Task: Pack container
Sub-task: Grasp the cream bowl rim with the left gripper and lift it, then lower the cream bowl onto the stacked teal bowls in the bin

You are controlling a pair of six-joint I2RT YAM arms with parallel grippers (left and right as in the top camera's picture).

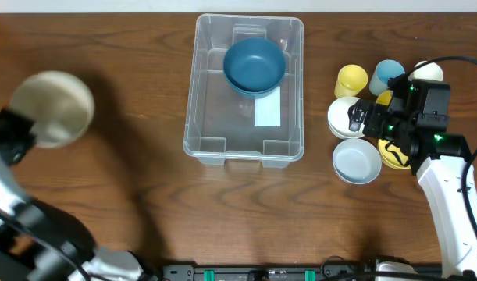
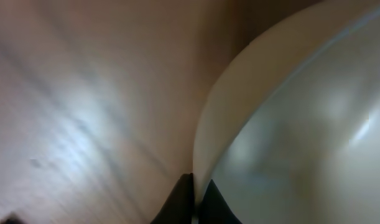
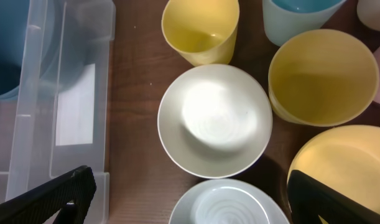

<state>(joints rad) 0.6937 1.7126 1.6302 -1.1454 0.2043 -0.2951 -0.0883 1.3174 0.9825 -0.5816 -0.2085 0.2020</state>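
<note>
Cream bowl point(image 1: 52, 108) pinched in left fingers point(image 2: 181, 203); right fingers point(image 3: 53, 196) spread over white bowl point(image 3: 214, 121).

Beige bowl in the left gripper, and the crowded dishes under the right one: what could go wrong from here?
The left gripper pinches the beige bowl only by its rim, so it may tilt or slip before reaching the container.
The blue bowl already lies in the container; the beige one could knock it.
The right gripper hangs open above the white bowl; its fingers may bump the yellow cup close beside.
</note>
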